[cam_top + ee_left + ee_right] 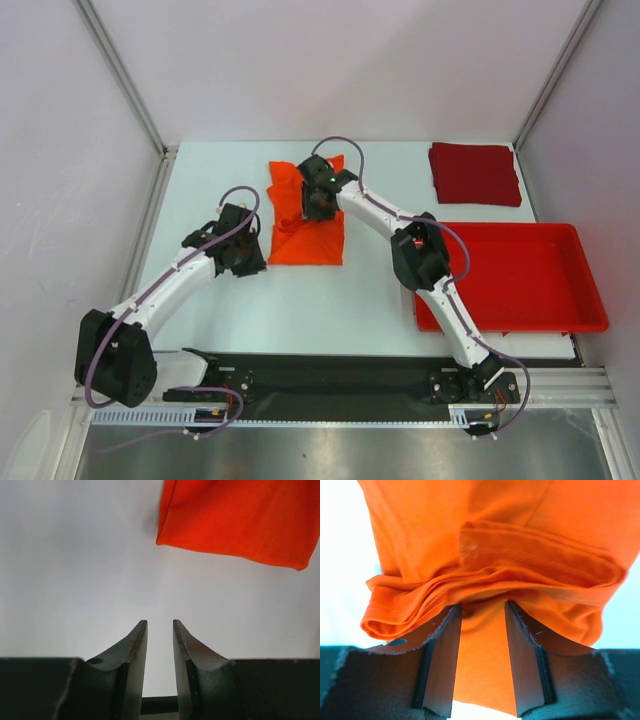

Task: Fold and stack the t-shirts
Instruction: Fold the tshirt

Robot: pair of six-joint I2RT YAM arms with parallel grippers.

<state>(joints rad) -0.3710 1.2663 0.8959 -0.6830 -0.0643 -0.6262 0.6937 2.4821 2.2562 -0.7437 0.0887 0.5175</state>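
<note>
Tray (530, 270), red, at right — right gripper (483, 609) open over orange t-shirt (305, 245), left gripper (160, 626) slightly spread

The left arm (165, 285) and right arm (455, 312) have white shells, chunky black joints and thin looping purple cables (240, 189).

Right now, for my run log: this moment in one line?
right gripper: open over orange t-shirt | left gripper: open, empty | dark red t-shirt: folded
</note>
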